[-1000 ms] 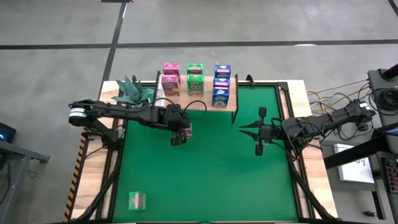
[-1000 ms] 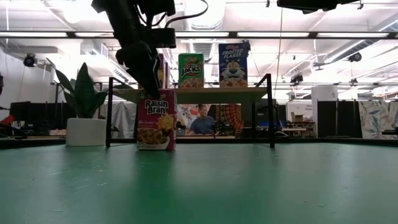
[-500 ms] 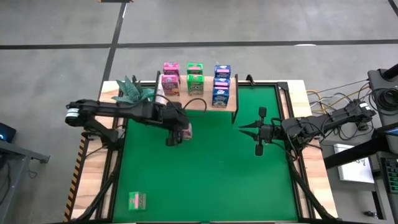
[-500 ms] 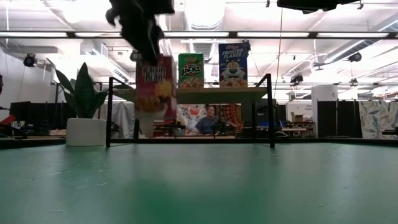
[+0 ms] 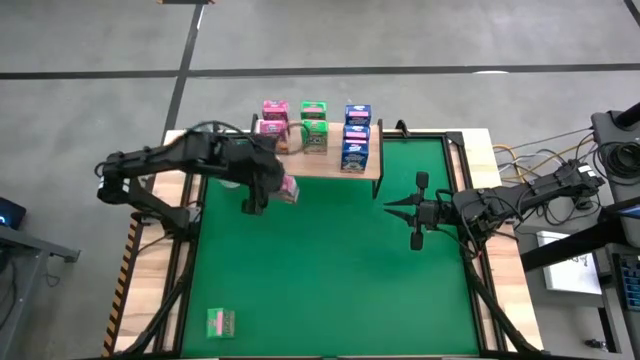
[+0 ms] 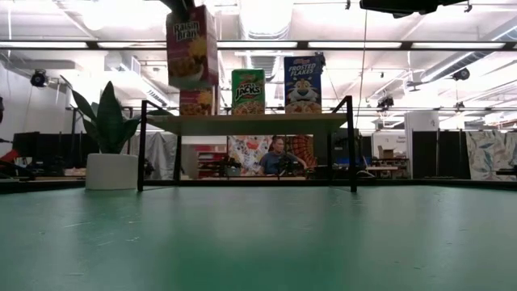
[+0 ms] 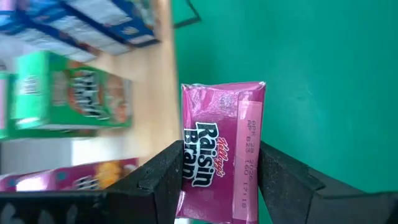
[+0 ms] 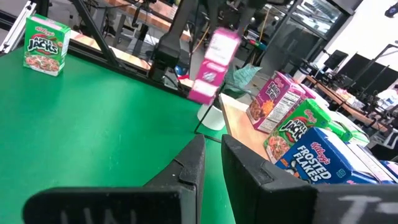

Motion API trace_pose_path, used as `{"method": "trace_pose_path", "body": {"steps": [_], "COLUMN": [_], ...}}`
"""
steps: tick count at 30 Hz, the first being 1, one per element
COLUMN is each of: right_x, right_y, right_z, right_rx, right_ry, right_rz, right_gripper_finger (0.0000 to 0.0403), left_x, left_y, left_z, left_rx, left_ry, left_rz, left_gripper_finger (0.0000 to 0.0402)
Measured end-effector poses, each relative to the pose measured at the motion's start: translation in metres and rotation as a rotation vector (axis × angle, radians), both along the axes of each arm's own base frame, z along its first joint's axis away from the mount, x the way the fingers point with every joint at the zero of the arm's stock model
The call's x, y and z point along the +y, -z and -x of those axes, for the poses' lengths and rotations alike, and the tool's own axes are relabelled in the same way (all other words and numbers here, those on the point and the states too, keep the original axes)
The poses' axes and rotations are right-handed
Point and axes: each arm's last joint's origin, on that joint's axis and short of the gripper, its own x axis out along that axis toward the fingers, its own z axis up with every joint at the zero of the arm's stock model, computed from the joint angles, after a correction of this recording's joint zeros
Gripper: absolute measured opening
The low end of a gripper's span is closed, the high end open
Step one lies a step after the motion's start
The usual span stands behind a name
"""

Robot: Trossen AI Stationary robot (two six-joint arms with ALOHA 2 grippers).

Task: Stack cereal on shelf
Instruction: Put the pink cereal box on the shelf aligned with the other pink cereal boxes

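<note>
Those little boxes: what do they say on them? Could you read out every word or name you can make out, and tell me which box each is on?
"Kellogg's Raisin Bran": pink box in the left gripper.
Its side date stamp: partly readable, "APR 28".
"Apple Jacks": green box on the shelf.
"Kellogg's Frosted Flakes": blue box on the shelf.
"Apple Jacks": green box on the mat.

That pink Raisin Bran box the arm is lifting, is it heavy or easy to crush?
Probably light: the left gripper carries the pink Raisin Bran box well above the shelf by a side pinch alone. Its walls look straight between the fingers, so it seems fairly stiff. Tall and narrow, it may tip if set down crooked.
</note>
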Motion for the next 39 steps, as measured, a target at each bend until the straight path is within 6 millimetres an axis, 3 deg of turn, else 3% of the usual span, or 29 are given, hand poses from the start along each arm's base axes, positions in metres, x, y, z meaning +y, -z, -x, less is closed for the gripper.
{"method": "trace_pose_path", "body": {"steps": [10, 21, 39], "right_x": [0.0, 0.0, 0.0], "right_y": [0.0, 0.0, 0.0], "right_z": [0.0, 0.0, 0.0], "right_rx": [0.0, 0.0, 0.0], "right_ry": [0.0, 0.0, 0.0], "right_rz": [0.0, 0.0, 0.0], "right_gripper_finger": [0.0043, 0.0043, 0.0043], "left_x": [0.038, 0.076, 0.092], "left_y": [-0.013, 0.0, 0.011], "left_z": [0.027, 0.025, 0.011], "left_rx": [-0.027, 0.008, 0.002], "left_ry": [-0.107, -0.184, -0.22], "left_rz": [-0.048, 0.019, 0.039], "left_gripper_finger": [0.0171, 0.0171, 0.0171]}}
